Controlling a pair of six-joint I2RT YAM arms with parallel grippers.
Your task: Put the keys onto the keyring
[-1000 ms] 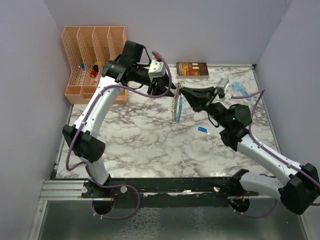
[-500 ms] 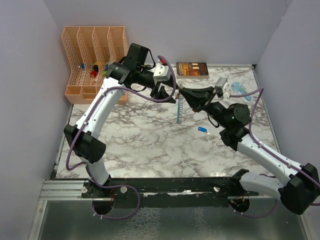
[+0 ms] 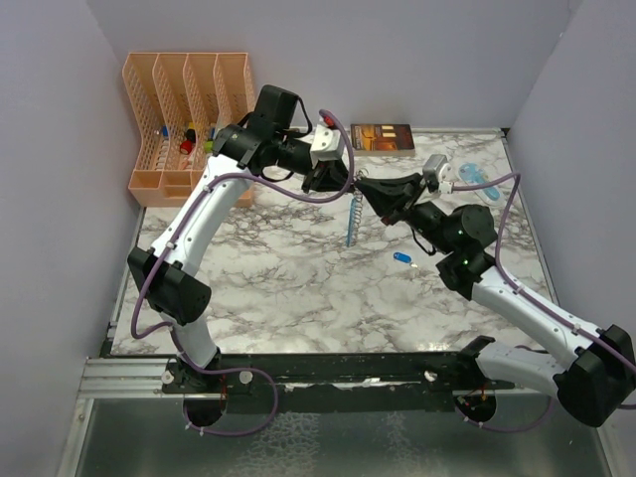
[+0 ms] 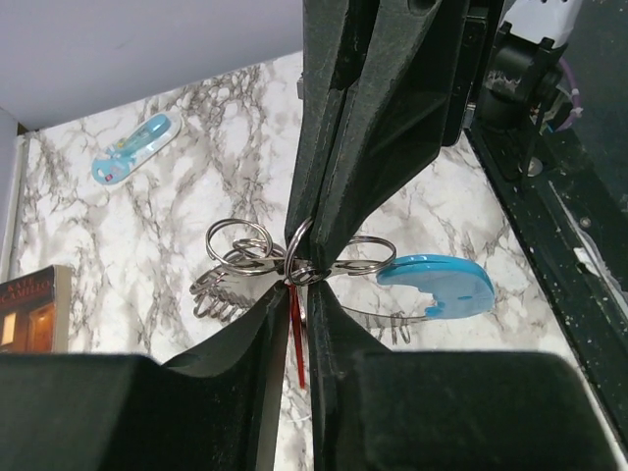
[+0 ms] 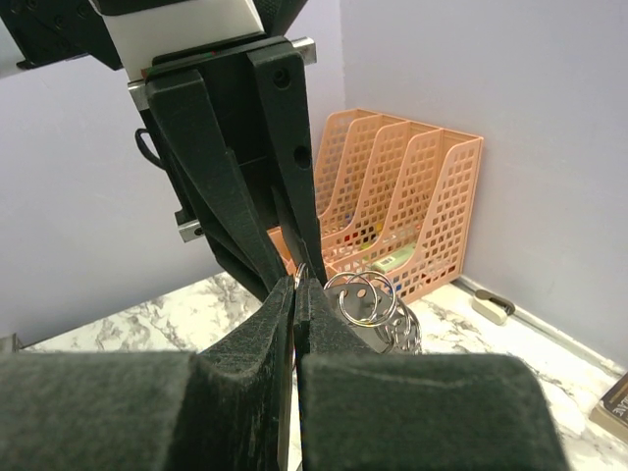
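Metal keyring (image 3: 352,217) hangs from right hand (image 3: 364,185), against red key (image 4: 296,339) in left hand (image 3: 341,182).

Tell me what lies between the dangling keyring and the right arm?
A small blue key lies on the marble table there, seen in the top view.

The left arm (image 3: 199,214) and the right arm (image 3: 527,310) are both built of glossy white tubular links joined by bulky matte-black joint housings (image 3: 164,288), and a thin purple cable (image 3: 136,303) trails loosely along the outside of each. The left wrist block (image 3: 325,147) is white with a small red part on top, while the right wrist block (image 3: 437,171) is a paler grey-white. The fingers (image 4: 211,388) are matte black, flat-sided wedges that taper to narrow tips, and 2 round recessed holes show in one of the left arm's.
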